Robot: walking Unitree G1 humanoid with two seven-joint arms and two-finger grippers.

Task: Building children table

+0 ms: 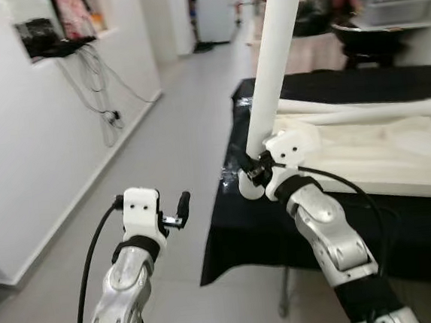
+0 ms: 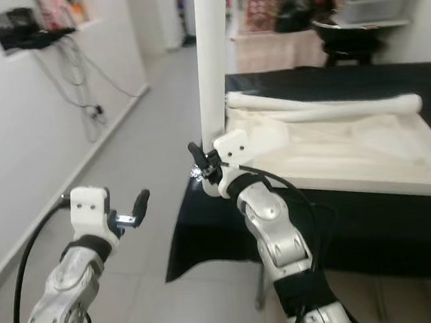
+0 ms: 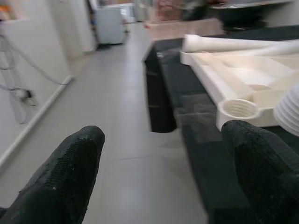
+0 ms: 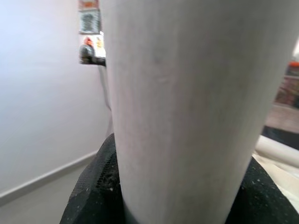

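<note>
A: Starting on the left, what is the left tool (image 1: pixel 176 212) doing?

B: It hovers over the grey tiled floor (image 1: pixel 162 158), short of the black-draped table (image 1: pixel 229 236) that lies off to its right. Its two black fingers (image 3: pixel 70 172) stand wide apart with nothing between them. In its wrist view the threaded round socket (image 3: pixel 237 110) at the near corner of the upturned white plastic tabletop (image 1: pixel 374 159) sits just ahead of the far finger. My guess is the arm waits there, ready to steady something.

A: And beyond that tool?

B: A white wall (image 1: pixel 18 148) with loose cables (image 1: pixel 100 88) hanging from a shelf, well apart from the work.

A: Now the right side.

B: The right tool (image 1: pixel 255 170) is clamped on the lower end of a long white cylindrical plastic table leg (image 1: pixel 274 58). The leg stands nearly upright, leaning a little away from the tool towards the top, and its wrist view shows the black fingers hugging the tube from both sides.

A: Why hold it upright?

B: Likely so its end can go straight down into that corner socket, which lies right beside the tool at the table's near edge. Whether the leg is already seated I cannot tell.

A: Anything past the right tool?

B: A second white leg (image 2: pixel 324 106) lies flat across the tabletop, beyond the tool, probably waiting its turn.
</note>
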